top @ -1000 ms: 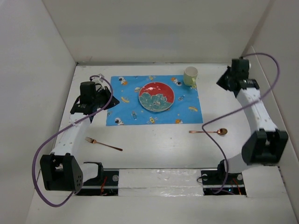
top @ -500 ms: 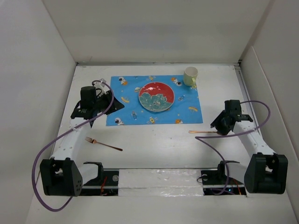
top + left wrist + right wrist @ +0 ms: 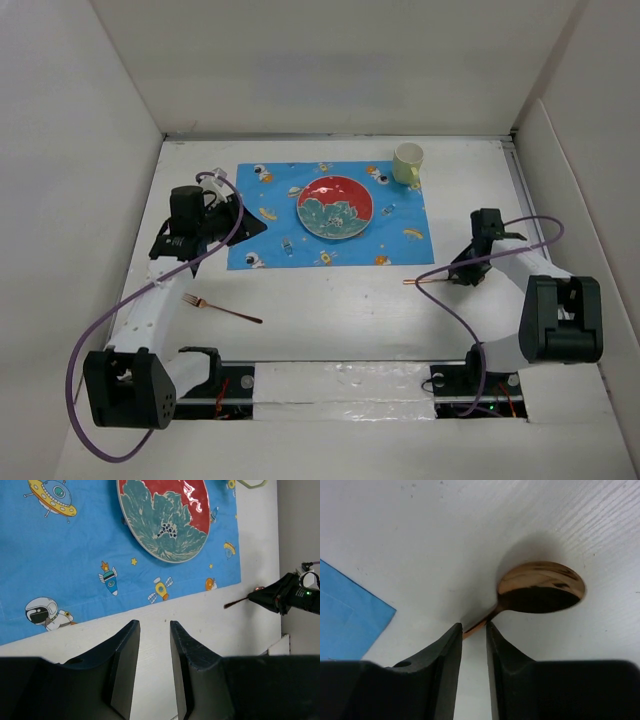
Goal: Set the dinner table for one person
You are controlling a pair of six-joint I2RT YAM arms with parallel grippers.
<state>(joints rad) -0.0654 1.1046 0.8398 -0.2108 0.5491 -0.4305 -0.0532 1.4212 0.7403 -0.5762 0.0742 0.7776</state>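
Your right end effector (image 3: 474, 626) straddled the neck of the copper-coloured metal spoon (image 3: 540, 587) on the large white matte surface (image 3: 330, 315); whether it was clamped I could not tell. Your left end effector (image 3: 155, 625) hung beside the blue printed cloth mat (image 3: 75, 555), fingers slightly apart, empty.

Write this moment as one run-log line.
Right gripper at spoon neck, grip unclear | left gripper open, empty | fork untouched on dinner table | plate on mat

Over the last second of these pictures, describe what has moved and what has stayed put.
The right gripper swung from the far right corner down to the spoon; its fingers now straddle the handle. The left gripper barely shifted; fork, plate, mug and mat stayed put.
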